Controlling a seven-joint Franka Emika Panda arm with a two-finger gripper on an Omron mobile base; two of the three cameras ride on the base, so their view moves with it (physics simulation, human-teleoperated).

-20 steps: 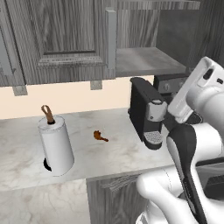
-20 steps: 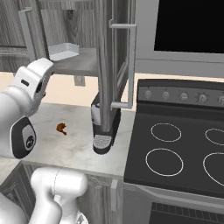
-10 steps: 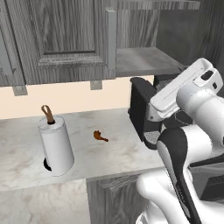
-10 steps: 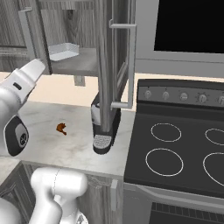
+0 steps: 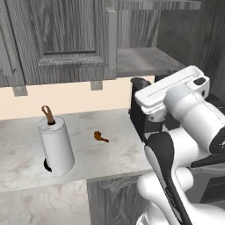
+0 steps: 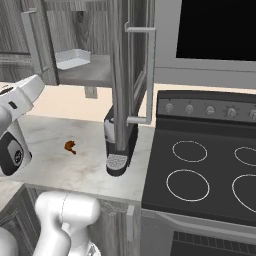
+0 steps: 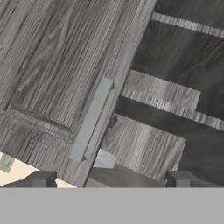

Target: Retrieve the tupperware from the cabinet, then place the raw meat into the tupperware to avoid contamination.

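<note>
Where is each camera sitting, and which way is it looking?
Left base view: behind the arm on its left, looking down at the counter, towel roll, meat and cabinet; the white arm rises at lower right.
Right base view: behind on its right, facing the open cabinet, tupperware, coffee machine and stove; arm at lower left.
Hand view: on the hand, facing the cabinet's door handle; claw tips at bottom.
Both base views share the meat and the cabinet.

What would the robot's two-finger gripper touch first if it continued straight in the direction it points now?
Probably the open grey wood-grain wall cabinet: the hand view looks past the edge of its raised-panel door, with the long grey bar handle, into the dark interior. Depth is unclear, so the gripper may clip the door edge first.
</note>
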